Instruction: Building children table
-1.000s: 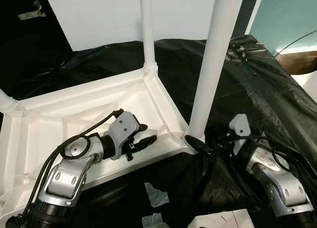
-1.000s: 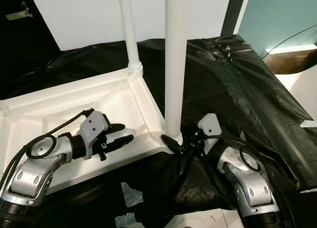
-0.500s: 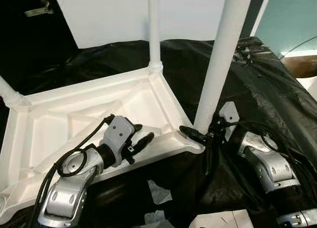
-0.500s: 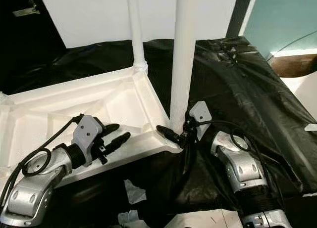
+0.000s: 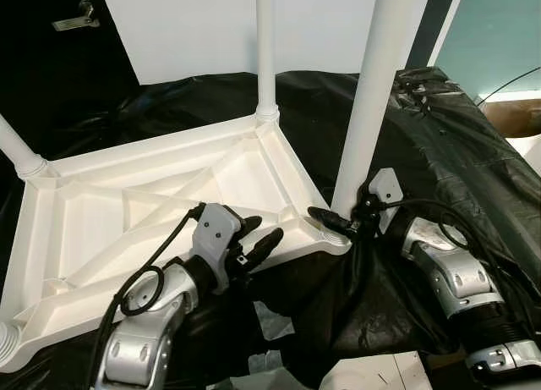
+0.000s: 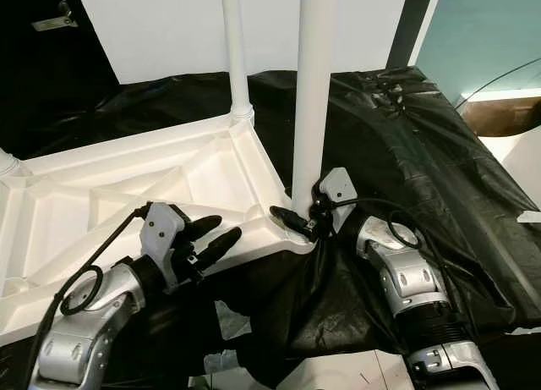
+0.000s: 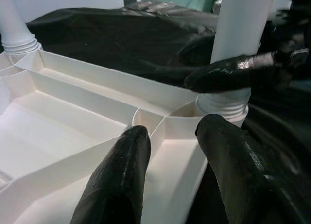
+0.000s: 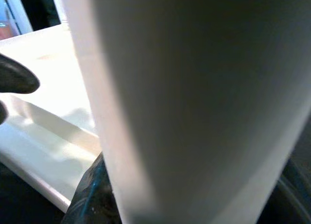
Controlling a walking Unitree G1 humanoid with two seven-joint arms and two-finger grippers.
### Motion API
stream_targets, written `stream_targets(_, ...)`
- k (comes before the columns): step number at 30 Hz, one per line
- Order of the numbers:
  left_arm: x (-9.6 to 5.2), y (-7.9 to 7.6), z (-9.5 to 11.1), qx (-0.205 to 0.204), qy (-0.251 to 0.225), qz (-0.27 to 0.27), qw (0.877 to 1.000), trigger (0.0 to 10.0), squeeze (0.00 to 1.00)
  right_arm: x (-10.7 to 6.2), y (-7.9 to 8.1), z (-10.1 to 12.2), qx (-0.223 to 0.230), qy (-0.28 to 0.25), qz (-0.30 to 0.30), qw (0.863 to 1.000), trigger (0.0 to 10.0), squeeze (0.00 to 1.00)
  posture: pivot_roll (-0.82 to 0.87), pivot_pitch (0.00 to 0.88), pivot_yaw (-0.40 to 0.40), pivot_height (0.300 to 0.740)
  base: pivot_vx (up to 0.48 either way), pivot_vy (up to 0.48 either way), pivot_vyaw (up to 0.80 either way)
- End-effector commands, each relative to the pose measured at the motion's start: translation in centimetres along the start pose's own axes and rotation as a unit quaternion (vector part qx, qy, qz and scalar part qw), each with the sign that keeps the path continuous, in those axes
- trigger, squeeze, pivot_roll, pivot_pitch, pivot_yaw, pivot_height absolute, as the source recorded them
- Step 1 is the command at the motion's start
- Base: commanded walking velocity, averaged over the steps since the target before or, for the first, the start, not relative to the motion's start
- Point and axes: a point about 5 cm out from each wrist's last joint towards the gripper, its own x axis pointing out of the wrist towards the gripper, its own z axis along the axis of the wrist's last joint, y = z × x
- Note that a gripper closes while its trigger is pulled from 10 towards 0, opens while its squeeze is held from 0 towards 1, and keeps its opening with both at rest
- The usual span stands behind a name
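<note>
— On the black sheet (image 5: pixel 439 145) before you lies the white tabletop (image 5: pixel 144 229), turned underside up, ribs showing. Where do you see its legs?

— You have three upright ones: a near leg (image 5: pixel 372 102) at the tabletop's near right corner, a far leg (image 5: pixel 265 52) at its far right corner, and a third leg (image 5: pixel 19 153) at its far left corner.

— And your right gripper (image 5: pixel 338 222)?

— Your right gripper sits at the foot of the near leg, at that near right corner. One black finger lies along the corner's rim on the tabletop side of the leg; the other is hidden, so you cannot tell whether it is clamped on the leg. The right wrist view is blurred, with the leg very close.

— Your left gripper (image 5: pixel 258 238)?

— It hovers at the tabletop's near edge, just left of that corner, fingers (image 7: pixel 121 175) apart, holding nothing, pointing toward the near leg. Scraps of pale tape (image 5: pixel 272 321) lie on the sheet below it.
</note>
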Motion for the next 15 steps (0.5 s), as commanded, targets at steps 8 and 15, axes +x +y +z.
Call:
stream_targets(8,0.4,1.4,-0.5,-0.003,-0.006,0.163,0.987,10.0,0.00,0.1,-0.3,-1.9,0.012,0.050,-0.138,0.989,0.0,0.00,0.10,0.053,-0.001,0.740,0.000,0.000,0.00)
stream_targets(15,1.2,1.4,-0.8,0.000,-0.005,0.181,0.984,10.0,0.00,1.2,1.3,-2.5,0.044,0.054,-0.256,0.964,0.0,0.00,0.10,0.061,-0.002,0.740,0.000,0.000,0.00)
